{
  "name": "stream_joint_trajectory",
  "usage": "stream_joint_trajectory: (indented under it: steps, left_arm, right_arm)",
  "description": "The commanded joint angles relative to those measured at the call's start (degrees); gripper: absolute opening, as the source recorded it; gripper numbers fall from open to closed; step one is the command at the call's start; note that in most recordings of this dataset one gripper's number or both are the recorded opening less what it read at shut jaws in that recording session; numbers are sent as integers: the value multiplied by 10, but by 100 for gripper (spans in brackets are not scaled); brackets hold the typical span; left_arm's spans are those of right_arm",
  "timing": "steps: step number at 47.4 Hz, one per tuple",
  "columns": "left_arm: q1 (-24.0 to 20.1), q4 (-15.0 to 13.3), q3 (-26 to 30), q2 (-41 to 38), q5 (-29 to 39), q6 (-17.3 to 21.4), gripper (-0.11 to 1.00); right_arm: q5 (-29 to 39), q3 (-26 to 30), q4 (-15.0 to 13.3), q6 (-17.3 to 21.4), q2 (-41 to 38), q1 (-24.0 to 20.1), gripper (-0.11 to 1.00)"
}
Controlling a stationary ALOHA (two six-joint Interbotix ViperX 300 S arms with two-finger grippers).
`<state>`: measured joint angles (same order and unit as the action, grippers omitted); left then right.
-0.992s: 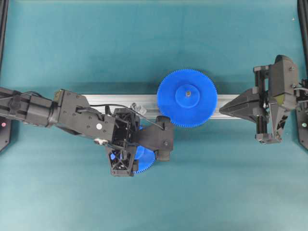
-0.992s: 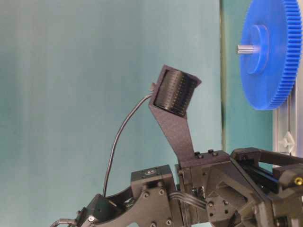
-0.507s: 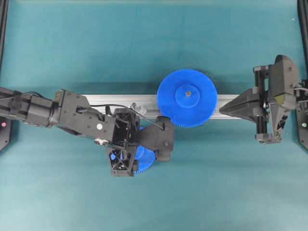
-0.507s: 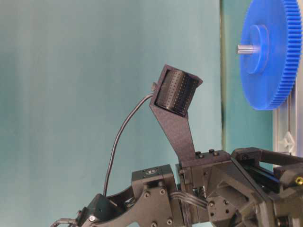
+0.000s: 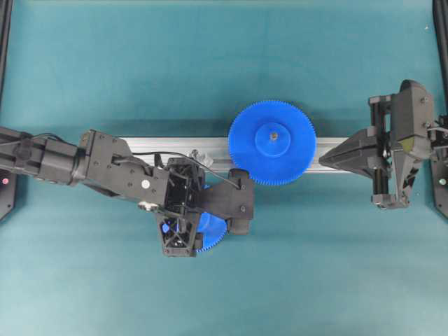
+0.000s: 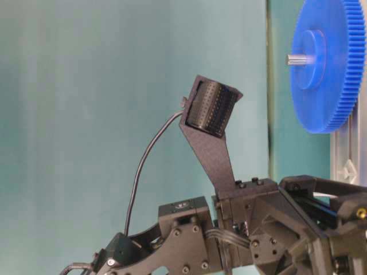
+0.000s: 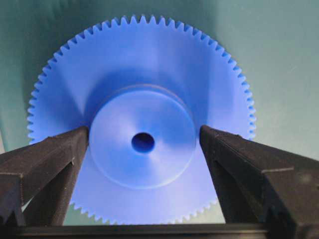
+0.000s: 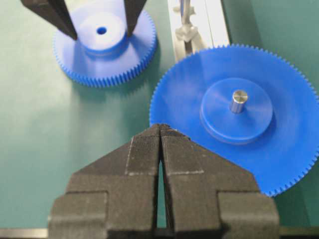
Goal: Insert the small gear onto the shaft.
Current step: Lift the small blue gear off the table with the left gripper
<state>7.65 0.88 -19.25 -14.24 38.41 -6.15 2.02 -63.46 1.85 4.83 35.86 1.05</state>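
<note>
My left end effector (image 7: 144, 142) hangs over the small gear (image 7: 142, 119) with its fingers spread as wide as they go, one at 9 o'clock and one at 3 o'clock of the raised hub. In my left wrist view the tips sit just beside the hub's rim, on or just above the toothed face; I cannot tell whether they touch it. Nothing is gripped yet.

The small gear lies flat on the green desk (image 5: 294, 280), hub and centre hole facing up. In the overhead view it sits under my left end effector (image 5: 183, 222), at about 7 o'clock from the large gear (image 5: 271, 142) on the metal rail (image 5: 150, 145). The shaft (image 8: 183, 20) stands upright on that rail, a short silvery pin on a small shiny base, at roughly 1 o'clock from the small gear and close to it.

That is the relation my next move turns on, as I judge it: the hub lies squarely between my fingers, so I only need to close. The gear's hole and the pin both point straight up, so the gear should stay level on its way over to the pin.

My right end effector (image 8: 160, 132) is closed and empty, parked at 3 o'clock on the rail, past the large gear. My left arm is much nearer both parts.
</note>
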Motion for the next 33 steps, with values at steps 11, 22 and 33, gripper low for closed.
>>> stream_joint_trajectory:
  steps: [11, 22, 33]
  left_arm:
    - [-1, 2, 8, 4, -8, -3, 93]
    - [-1, 2, 7, 0, 2, -3, 92]
    - [1, 2, 13, -1, 19, 6, 69]
  right_arm:
    - [-5, 6, 1, 5, 2, 1, 3]
    - [-7, 6, 1, 10, 1, 1, 3]
    - [-5, 6, 1, 11, 1, 1, 3]
